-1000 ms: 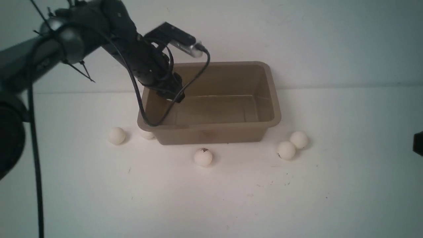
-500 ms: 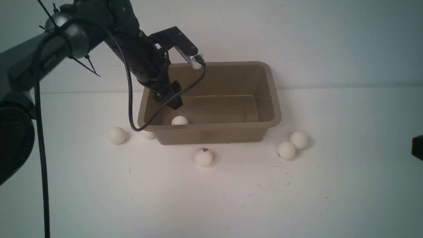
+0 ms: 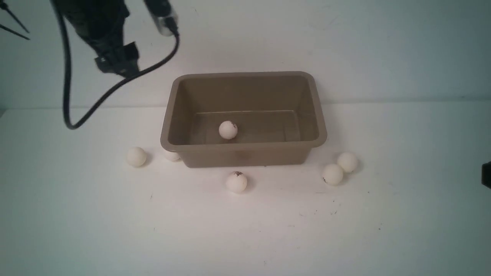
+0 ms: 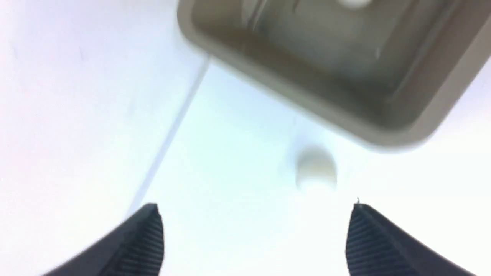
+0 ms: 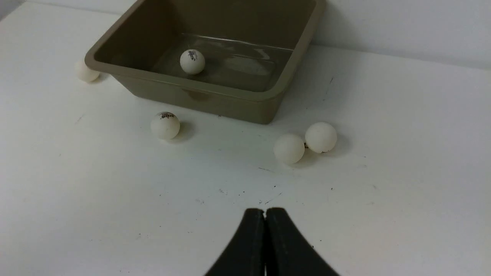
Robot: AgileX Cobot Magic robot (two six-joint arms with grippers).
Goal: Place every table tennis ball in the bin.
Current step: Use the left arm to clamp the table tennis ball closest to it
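Observation:
The taupe bin (image 3: 245, 157) stands mid-table with one table tennis ball (image 3: 228, 130) on its floor. Several more balls lie on the table around it: one at the left (image 3: 136, 156), one half hidden behind the bin's left corner (image 3: 171, 156), one in front (image 3: 236, 182), and a touching pair at the right (image 3: 332, 174). My left gripper (image 3: 117, 67) hangs high, to the left of the bin. In the left wrist view it (image 4: 255, 209) is open and empty above a ball (image 4: 316, 168). My right gripper (image 5: 265, 211) is shut, low over the table, facing the pair (image 5: 289, 148).
A black cable (image 3: 96, 103) loops down from the left arm over the table's back left. A white wall rises right behind the bin. My right arm shows only as a dark sliver (image 3: 487, 174) at the front view's right edge.
My left gripper opened over the bin and let a ball fall in; the ball rolled towards the middle of the floor. The left arm then rose and swung out to the left.

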